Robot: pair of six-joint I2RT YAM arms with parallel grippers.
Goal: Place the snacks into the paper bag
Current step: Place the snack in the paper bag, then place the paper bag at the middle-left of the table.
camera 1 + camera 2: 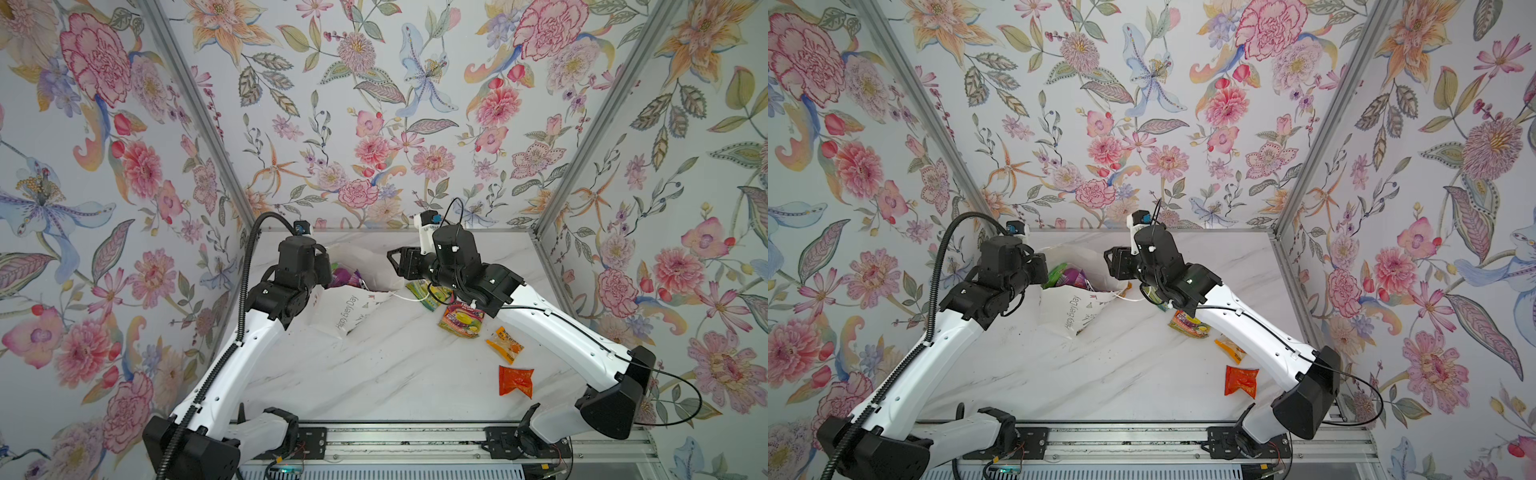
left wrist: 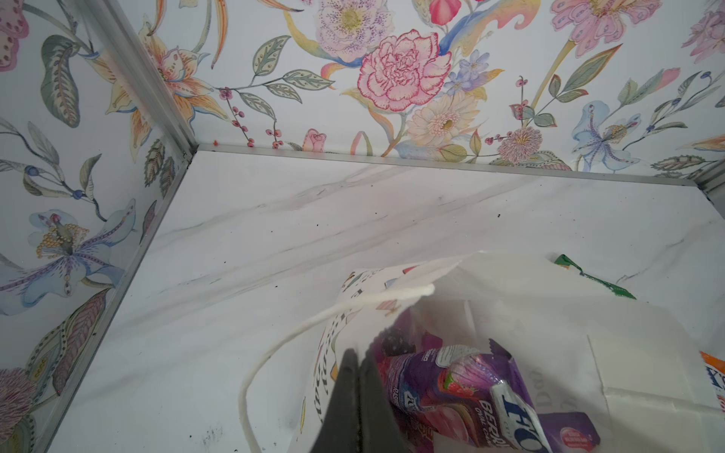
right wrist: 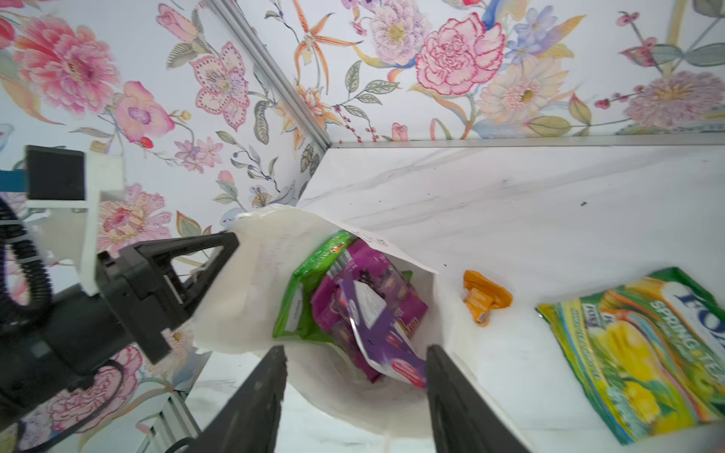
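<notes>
The white paper bag (image 1: 349, 316) stands open on the marble table, its lettered side sagging forward. My left gripper (image 2: 359, 355) is shut on the bag's rim at its left side, and from the right wrist its tip (image 3: 231, 239) shows pinching that edge. Purple snacks (image 3: 368, 310) and a green packet (image 3: 310, 282) lie inside. My right gripper (image 3: 355, 349) hovers open over the bag mouth, nothing between its fingers. Outside the bag lie a yellow-green FOX'S packet (image 3: 643, 353), a small orange sachet (image 3: 484, 296), a red-yellow packet (image 1: 461, 318), an orange sachet (image 1: 505, 345) and a red-orange one (image 1: 515, 380).
Flowered walls close in the table (image 1: 374, 374) at the back and both sides. The bag's white cord handle (image 2: 274, 353) loops loosely over the table beside it. My right forearm (image 1: 552, 328) stretches above the loose packets on the right.
</notes>
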